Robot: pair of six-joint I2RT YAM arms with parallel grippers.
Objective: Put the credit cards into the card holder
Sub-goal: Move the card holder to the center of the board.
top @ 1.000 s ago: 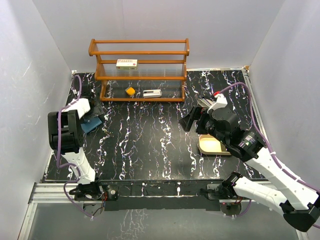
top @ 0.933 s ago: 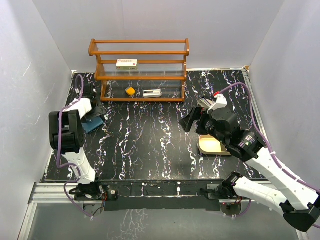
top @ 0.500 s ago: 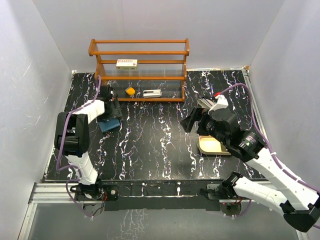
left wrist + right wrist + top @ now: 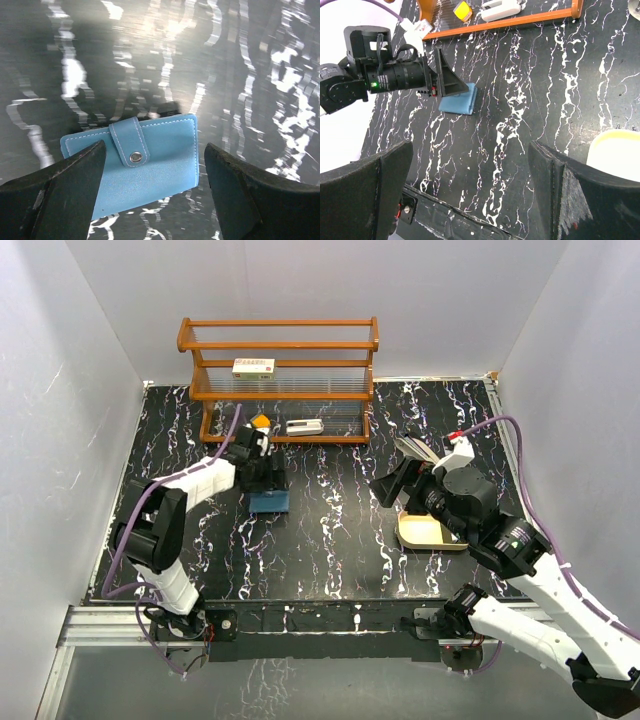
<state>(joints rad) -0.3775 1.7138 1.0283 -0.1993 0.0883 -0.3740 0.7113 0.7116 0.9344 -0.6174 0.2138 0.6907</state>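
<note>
— What do you see on the left side?
— The left gripper (image 4: 265, 480) is low over the black marbled table (image 4: 330, 530), in front of the wooden rack (image 4: 278, 380). Its fingers (image 4: 60, 195) stand wide apart and they hold the card holder.
— And where is the card holder?
— The card holder (image 4: 160, 155) is held in the left gripper, closed, with the clasp tab (image 4: 131, 146) snapped over its top face. In the wrist view it sits between the two spread fingers. One finger hides an end of it.
— And more to the right?
— The right gripper (image 4: 393, 485) hangs above the table, well apart from the holder. Its jaws are also spread fully, and empty. Just behind it I see thin grey edges, like a small fan. They seem to be the credit cards (image 4: 410, 447), but I cannot tell what carries them. Just beside that arm, on the near side, is a tan tray (image 4: 420, 532).
</note>
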